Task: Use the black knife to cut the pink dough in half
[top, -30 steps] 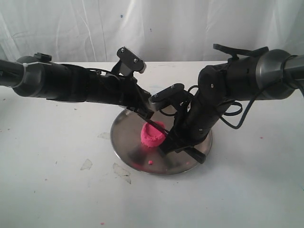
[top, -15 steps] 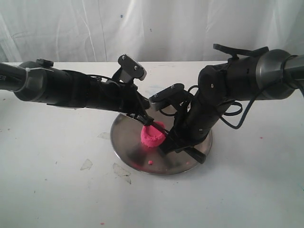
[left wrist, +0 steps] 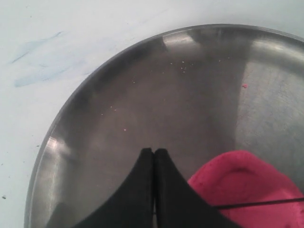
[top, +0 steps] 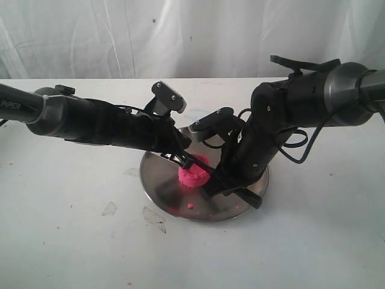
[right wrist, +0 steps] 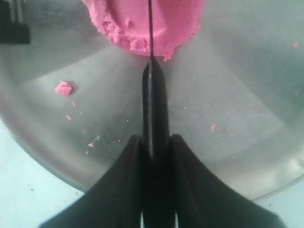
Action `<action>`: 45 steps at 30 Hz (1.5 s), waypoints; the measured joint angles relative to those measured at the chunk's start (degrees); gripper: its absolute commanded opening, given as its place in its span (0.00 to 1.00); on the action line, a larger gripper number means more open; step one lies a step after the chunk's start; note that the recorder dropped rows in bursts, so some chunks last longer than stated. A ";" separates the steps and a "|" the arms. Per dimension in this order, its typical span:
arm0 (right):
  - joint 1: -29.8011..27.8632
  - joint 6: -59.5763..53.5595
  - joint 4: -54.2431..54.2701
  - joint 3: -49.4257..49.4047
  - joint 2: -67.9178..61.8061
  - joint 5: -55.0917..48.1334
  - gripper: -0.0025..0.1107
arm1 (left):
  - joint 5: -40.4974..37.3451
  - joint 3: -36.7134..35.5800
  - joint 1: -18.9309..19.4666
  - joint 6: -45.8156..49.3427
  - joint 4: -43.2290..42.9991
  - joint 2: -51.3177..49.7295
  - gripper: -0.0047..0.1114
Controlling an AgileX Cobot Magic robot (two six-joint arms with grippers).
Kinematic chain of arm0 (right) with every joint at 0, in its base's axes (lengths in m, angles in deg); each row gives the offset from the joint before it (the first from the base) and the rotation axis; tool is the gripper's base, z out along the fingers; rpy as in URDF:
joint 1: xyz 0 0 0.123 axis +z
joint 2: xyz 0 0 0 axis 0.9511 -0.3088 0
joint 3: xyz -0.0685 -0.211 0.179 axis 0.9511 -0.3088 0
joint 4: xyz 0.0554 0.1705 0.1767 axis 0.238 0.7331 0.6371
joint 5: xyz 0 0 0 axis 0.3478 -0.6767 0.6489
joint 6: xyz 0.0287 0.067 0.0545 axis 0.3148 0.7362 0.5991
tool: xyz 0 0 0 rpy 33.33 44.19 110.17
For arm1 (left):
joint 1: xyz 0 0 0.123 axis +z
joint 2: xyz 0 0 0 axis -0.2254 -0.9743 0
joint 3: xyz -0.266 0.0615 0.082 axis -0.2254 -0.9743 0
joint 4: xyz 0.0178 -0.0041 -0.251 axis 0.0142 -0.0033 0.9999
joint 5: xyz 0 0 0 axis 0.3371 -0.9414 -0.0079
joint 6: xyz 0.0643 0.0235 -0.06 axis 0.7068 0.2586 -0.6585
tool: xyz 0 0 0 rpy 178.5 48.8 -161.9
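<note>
The pink dough (top: 193, 174) lies as one rounded lump near the middle of the steel plate (top: 159, 186). My right gripper (right wrist: 156, 139) is shut on the handle of the black knife (right wrist: 153, 104), whose thin blade runs across the top of the pink dough (right wrist: 166, 21). In the exterior view the right gripper (top: 224, 179) stands just right of the lump. My left gripper (left wrist: 154, 151) is shut with nothing in it, its tips low over the plate (left wrist: 142, 95) right beside the pink dough (left wrist: 247, 183). From outside, the left gripper (top: 180, 158) touches the lump's upper left side.
A tiny pink crumb (top: 190, 206) and small specks (right wrist: 63, 88) lie on the plate toward its front edge. Torn scraps of clear film (top: 154, 217) rest on the white table (top: 72, 241) left of the plate. A white curtain hangs behind.
My left arm has dropped and slid forward, bringing its shut gripper down beside the dough. The right arm and knife have stayed almost still.
</note>
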 measured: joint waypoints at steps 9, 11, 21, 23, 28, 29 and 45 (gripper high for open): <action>0.00 0.00 -0.23 0.05 0.00 -1.81 0.02 | 1.25 0.00 0.00 0.00 -0.25 0.00 0.04; 0.00 0.00 -0.23 0.14 -0.53 -2.05 0.02 | 3.06 0.23 0.00 0.00 -0.75 1.46 0.04; 0.00 0.00 -0.61 0.27 -1.58 -4.75 0.02 | 3.49 0.72 0.00 0.00 -0.88 4.24 0.04; 0.00 0.00 -0.74 0.27 -1.58 -4.78 0.02 | 3.49 0.72 0.00 0.00 -0.88 4.24 0.04; 0.00 0.00 -0.84 0.27 -1.58 -4.78 0.02 | 3.11 0.72 0.00 0.00 -0.88 4.11 0.04; 0.00 0.00 -0.84 0.27 -1.58 -4.78 0.02 | 2.99 0.72 0.00 0.00 -0.88 3.72 0.04; 0.00 0.00 -0.84 0.27 -1.58 -4.45 0.02 | 1.34 0.72 0.00 0.00 -0.88 -0.04 0.04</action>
